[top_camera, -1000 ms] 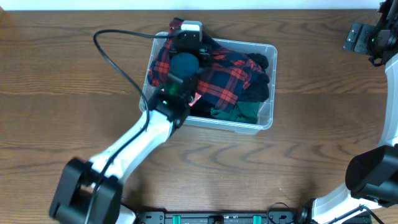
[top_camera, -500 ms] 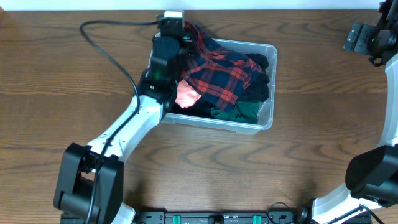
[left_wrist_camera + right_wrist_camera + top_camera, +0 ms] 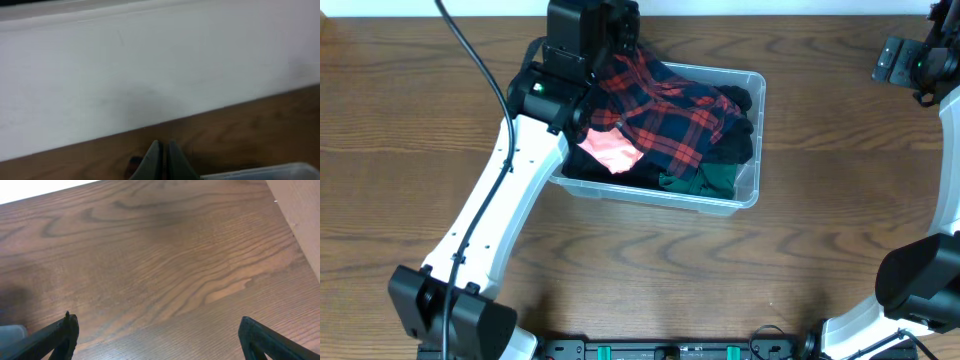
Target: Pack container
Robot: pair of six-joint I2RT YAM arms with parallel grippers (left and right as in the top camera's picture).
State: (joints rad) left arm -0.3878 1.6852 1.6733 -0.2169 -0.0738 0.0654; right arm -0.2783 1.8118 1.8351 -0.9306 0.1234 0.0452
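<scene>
Brown wood table [image 3: 420,120] carries the container [image 3: 748,190] at its far middle, stuffed with a plaid shirt [image 3: 670,125] and pink cloth [image 3: 610,152]. Left hand [image 3: 163,159], fingers pressed together, sits over the far-left corner, probably to tuck fabric in; right hand [image 3: 160,330] hangs spread wide, well apart

No legible text or markings

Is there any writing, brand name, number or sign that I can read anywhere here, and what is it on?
None can be read: no lettering shows on the container, on the plaid shirt in it, or on the table in any view.
</scene>
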